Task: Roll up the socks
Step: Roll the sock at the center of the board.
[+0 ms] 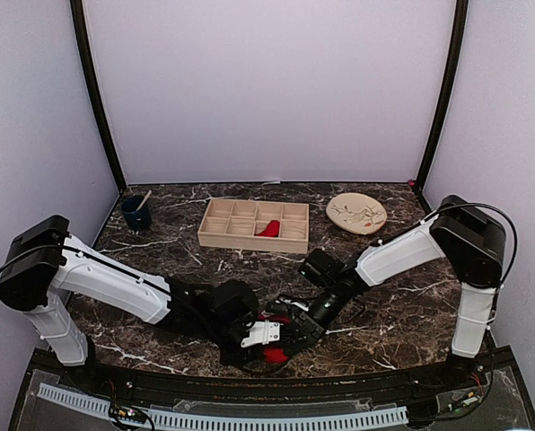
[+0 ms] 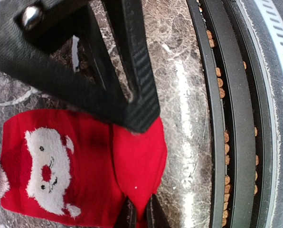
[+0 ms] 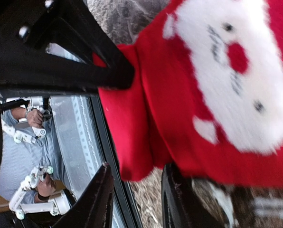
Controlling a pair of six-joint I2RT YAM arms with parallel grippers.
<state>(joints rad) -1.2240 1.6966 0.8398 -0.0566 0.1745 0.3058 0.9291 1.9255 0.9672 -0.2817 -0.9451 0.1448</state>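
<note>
Marble tabletop (image 1: 411, 314) carries the red Santa-face sock (image 2: 84, 161). Left gripper (image 2: 140, 211) clamps its edge; right gripper (image 3: 136, 190), opposite, stands parted around it. Step: probably first fold. Next: close right jaws, roll.

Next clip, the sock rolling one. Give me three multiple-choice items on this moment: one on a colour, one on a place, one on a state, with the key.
1. The patch on the near sock is: A white; B green; C yellow.
2. The other sock lies: A folded under the near one; B in a wooden tray compartment; C held aloft.
3. The left claw is: A wide open; B shut on nothing; C shut on the near sock's edge.

Key: A, the left wrist view shows a white face on red; B, red shows inside one compartment from above; C, its fingertips pinch red fabric.
</note>
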